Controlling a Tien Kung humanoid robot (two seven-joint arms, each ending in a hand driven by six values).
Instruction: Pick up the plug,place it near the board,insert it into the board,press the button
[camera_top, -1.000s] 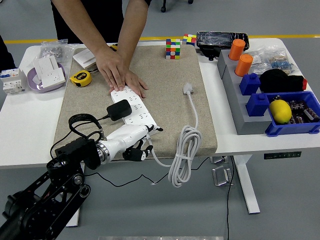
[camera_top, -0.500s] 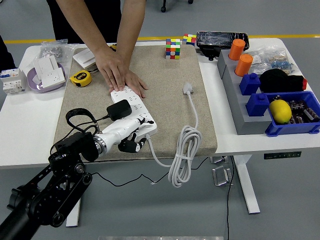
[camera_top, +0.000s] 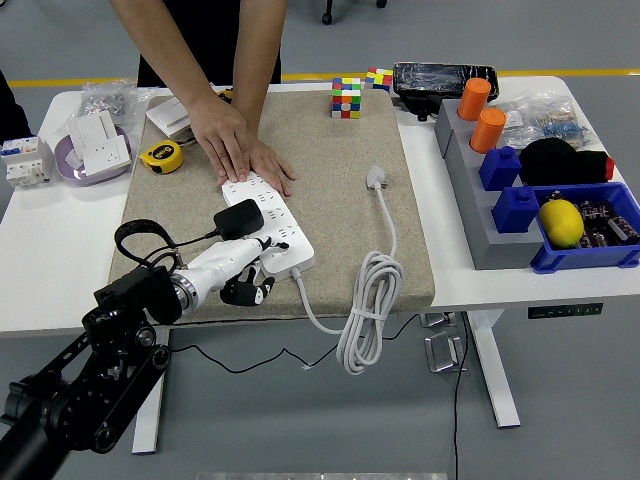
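The left hand (camera_top: 238, 270), white with dark fingertips, reaches in from the lower left and sits at the near end of the white board (camera_top: 268, 220), its fingers curled downward with nothing in them, touching or just over the board's near edge. A black plug (camera_top: 238, 219) sits seated in the board just beyond that hand. At the far end, a person's hand (camera_top: 240, 150) presses flat on the board. All of this lies on a beige mat (camera_top: 330, 160) on the white table (camera_top: 50, 250). A white plug (camera_top: 376, 179) on a coiled white cable (camera_top: 365, 310) lies loose to the right of the board.
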